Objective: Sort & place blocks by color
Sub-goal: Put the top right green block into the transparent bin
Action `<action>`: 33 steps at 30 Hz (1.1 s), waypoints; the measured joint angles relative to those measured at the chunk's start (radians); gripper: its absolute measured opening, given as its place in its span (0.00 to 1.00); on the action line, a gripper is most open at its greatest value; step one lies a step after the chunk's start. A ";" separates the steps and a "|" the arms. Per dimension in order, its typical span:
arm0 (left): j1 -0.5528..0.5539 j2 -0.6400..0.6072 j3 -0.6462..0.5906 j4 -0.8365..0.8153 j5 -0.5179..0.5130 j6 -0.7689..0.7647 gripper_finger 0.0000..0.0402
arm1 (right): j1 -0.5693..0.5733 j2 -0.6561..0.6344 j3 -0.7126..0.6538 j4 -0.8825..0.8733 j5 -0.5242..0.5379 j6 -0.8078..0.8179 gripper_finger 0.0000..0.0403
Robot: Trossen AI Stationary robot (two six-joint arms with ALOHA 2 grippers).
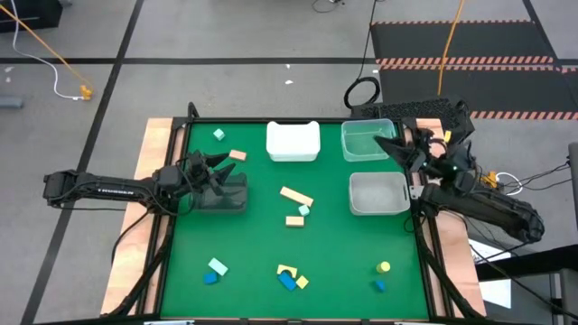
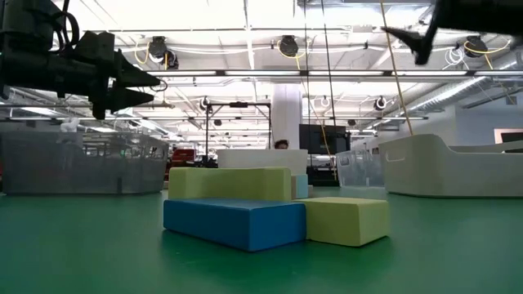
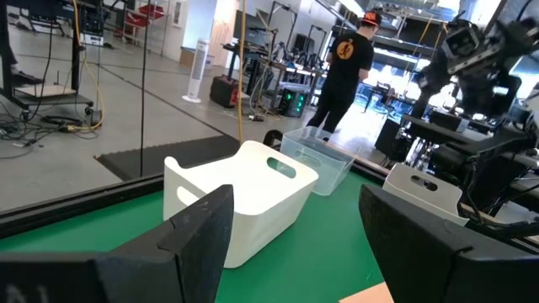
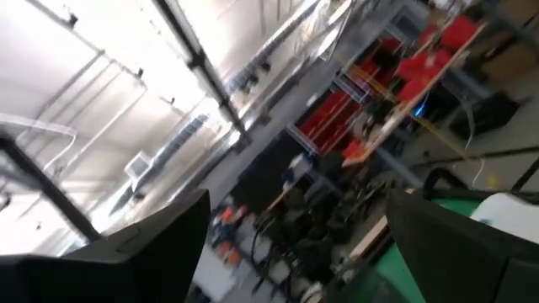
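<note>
Small blocks lie scattered on the green table: a mint cube and a tan one at the far left. A tan bar, a mint piece and a tan piece lie in the middle. Near the front edge are a mint block, a blue one, a blue-and-yellow cluster, a yellow piece and a blue piece. My left gripper is open and level above the dark bin. My right gripper is open, raised over the clear bin, tipped upward.
A white bin stands at the far middle and a pale bin at the right, in front of the clear bin. In the low view a blue bar and yellow blocks lie close to the camera. A person stands beyond the table.
</note>
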 joint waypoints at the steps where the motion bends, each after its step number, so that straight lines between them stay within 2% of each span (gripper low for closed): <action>1: 0.000 0.000 0.000 0.000 0.000 0.000 0.64 | 0.000 0.034 0.032 0.003 -0.032 -0.007 0.87; 5: 0.000 0.000 0.000 0.000 0.000 0.000 0.64 | 0.013 0.165 0.150 0.005 -0.155 -0.042 0.87; 9: 0.000 0.000 0.000 0.000 0.000 0.000 0.64 | 0.053 0.277 0.244 -0.068 -0.225 -0.044 0.87; 13: 0.000 0.000 0.000 0.000 0.000 0.000 0.64 | 0.106 0.373 0.298 -0.238 -0.237 -0.074 0.87; 17: 0.000 0.000 0.000 0.000 0.000 0.000 0.64 | 0.178 0.455 0.300 -0.309 -0.238 -0.021 0.87; 22: 0.000 0.000 0.000 0.000 0.000 0.000 0.64 | 0.328 0.522 0.301 -0.352 -0.288 0.121 0.87; 30: 0.000 0.000 0.000 0.000 0.000 0.000 0.64 | 0.674 0.616 0.302 -0.472 -0.291 0.373 0.87; 33: 0.000 0.000 0.000 0.000 0.000 0.000 0.64 | 0.795 0.644 0.302 -0.544 -0.345 0.454 0.87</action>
